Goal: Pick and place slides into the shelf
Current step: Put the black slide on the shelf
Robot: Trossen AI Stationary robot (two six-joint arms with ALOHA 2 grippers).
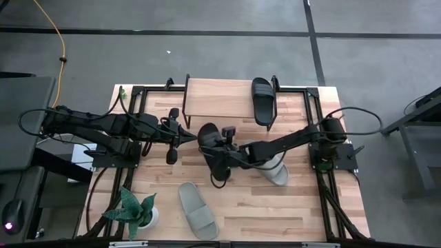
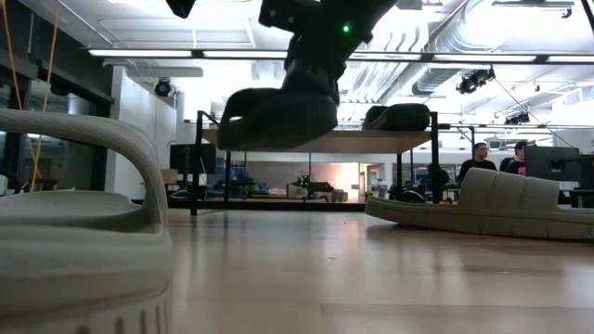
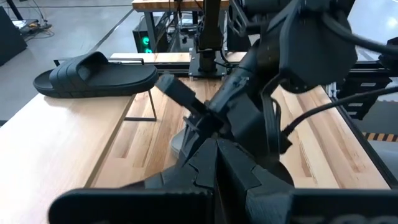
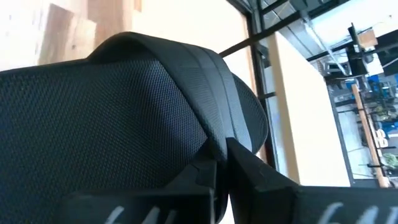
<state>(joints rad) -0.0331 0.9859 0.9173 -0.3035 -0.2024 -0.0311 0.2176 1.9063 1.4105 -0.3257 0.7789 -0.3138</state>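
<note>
One black slide aloft in right hand.

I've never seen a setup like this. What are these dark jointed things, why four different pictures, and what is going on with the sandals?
They are two robot arms at a wooden table, each ending in a two-finger gripper. One picture looks straight down, one sits at tabletop height, and one camera rides on each wrist. The right gripper is shut on a black slide, lifted off the table, as the low picture shows. The left gripper is shut, holding nothing, just beside it. Another black slide already lies on the small shelf. Two grey slides wait on the table: one near the front edge, one under the right arm. A potted plant stands at a corner.
</note>
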